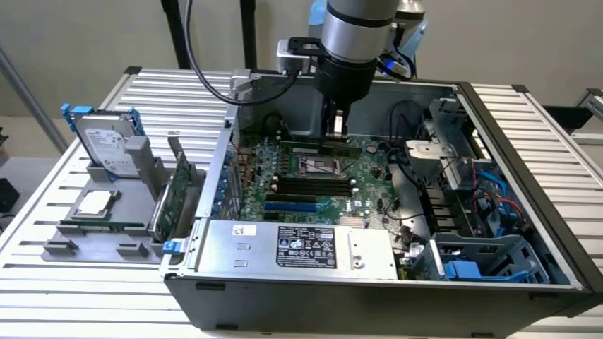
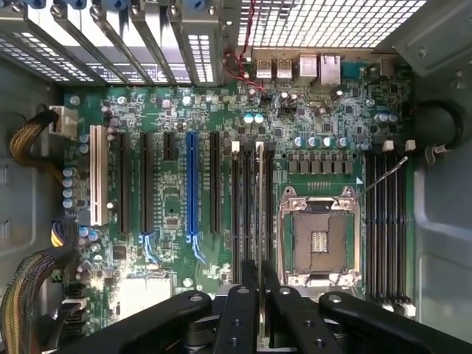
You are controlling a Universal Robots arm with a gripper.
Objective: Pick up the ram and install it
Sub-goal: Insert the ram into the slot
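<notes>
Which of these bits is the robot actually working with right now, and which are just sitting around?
In the job: gripper, the ram clamped edge-on in it, black memory slots on the motherboard.

Just lying about: hard drive, expansion card, loose chip on the grey stand, power supply.

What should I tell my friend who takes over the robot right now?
Gripper: shut on the ram stick, held edge-on over the black slots beside the empty chip socket.
Done: the ram stick is picked up and is inside the open computer case.
Left: it does not look pushed into a slot yet.
</notes>
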